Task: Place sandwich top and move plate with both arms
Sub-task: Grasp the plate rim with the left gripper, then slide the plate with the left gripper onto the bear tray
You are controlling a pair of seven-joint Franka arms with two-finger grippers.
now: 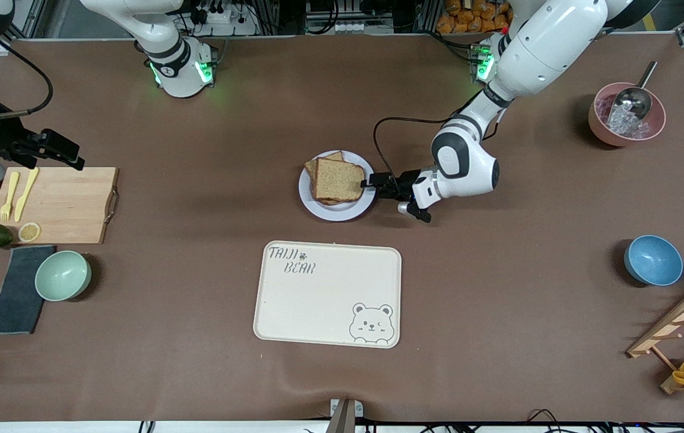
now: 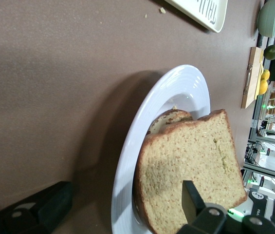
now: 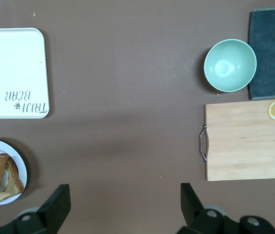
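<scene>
Left claw low at the plate rim, fingers spread wide, one over the sandwich top, not gripping; sandwich top lies tilted on the lower slice on the plate, mid table; right claw wide, waiting high over the table beside the cutting board.
</scene>
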